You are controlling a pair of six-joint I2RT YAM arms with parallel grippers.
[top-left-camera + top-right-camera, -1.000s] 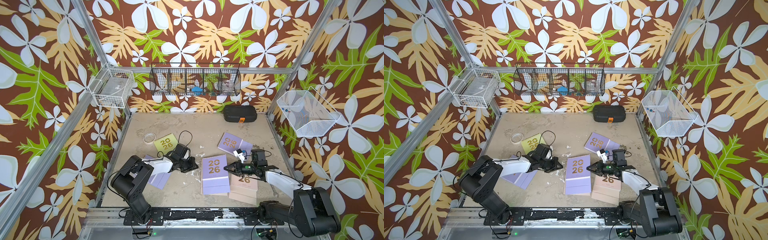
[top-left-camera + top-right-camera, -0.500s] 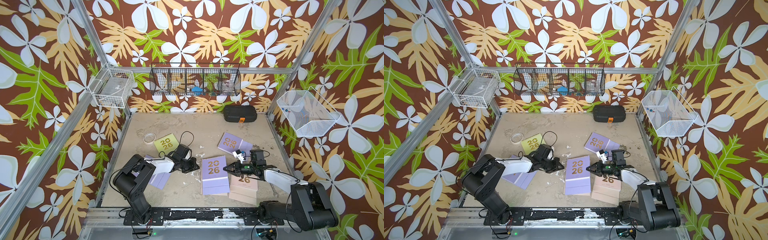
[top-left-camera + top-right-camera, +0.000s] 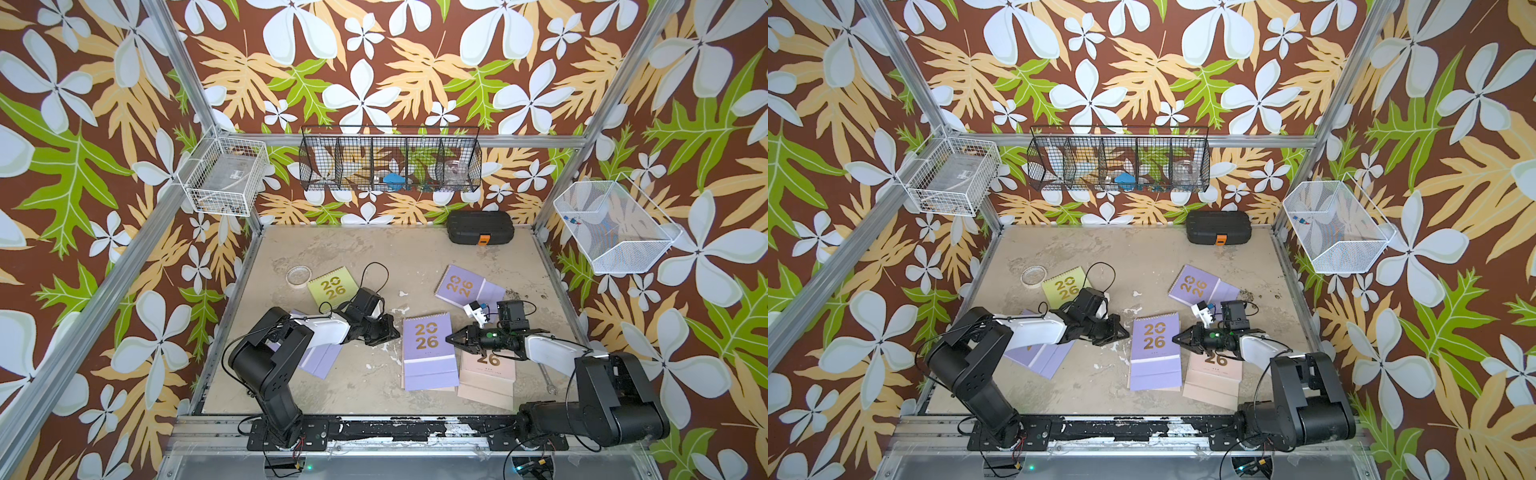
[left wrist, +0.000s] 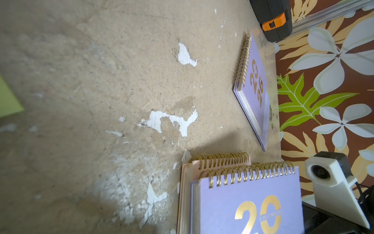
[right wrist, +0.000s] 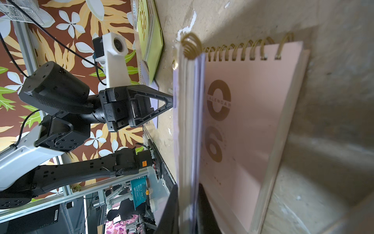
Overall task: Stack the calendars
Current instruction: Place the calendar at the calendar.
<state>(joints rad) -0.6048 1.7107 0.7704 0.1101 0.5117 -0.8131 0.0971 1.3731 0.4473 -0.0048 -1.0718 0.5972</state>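
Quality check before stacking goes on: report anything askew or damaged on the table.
The centre lilac calendar sits offset on a pale pink calendar, whose edge and spiral stick out beside it. The table surface is chipped, with white patches showing.

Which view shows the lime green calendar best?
A top view: both top views show the lime green calendar flat, cover readable. Right wrist sees it at a steep slant; left wrist catches only a blurred corner.
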